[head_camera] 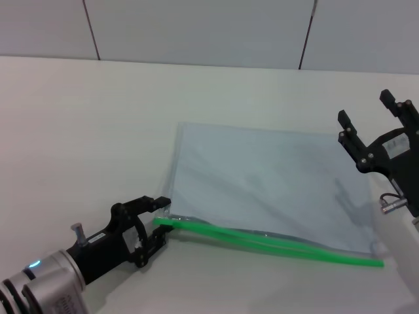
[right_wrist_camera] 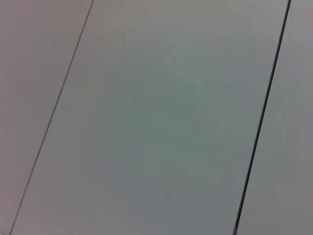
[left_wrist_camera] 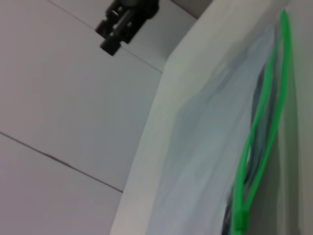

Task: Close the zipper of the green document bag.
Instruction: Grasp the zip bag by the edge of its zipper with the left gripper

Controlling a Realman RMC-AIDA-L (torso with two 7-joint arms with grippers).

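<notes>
- The green document bag [head_camera: 268, 186] lay flat on the white bench [head_camera: 85, 131], toward the bench's near right part, its far long edge running roughly parallel to the bench's far edge.
- The zipper [head_camera: 275, 243] ran along the bag's near long edge (the one closest to the robot), from the bag's near left corner across to its near right corner.
- Across the middle the green strip looked split into two bands with a gap between them, so that stretch of the zip was not yet joined; the left wrist view [left_wrist_camera: 259, 132] showed the same two green lines parting and meeting again at a small green tab [left_wrist_camera: 240, 218].
- The left hand [head_camera: 159, 224] lay low over the bench near its near left corner, its two black fingers [head_camera: 154, 203] apart, one on each side of the zipper's left end; whether they pressed on the strip could not be told.
- The right hand [head_camera: 380, 108] was held above the bench by its right edge, just beyond the bag's far right corner, fingers spread and gripping nothing, clear of the bag.
- The right wrist view showed only pale wall panels [right_wrist_camera: 161, 117] with dark seams.
</notes>
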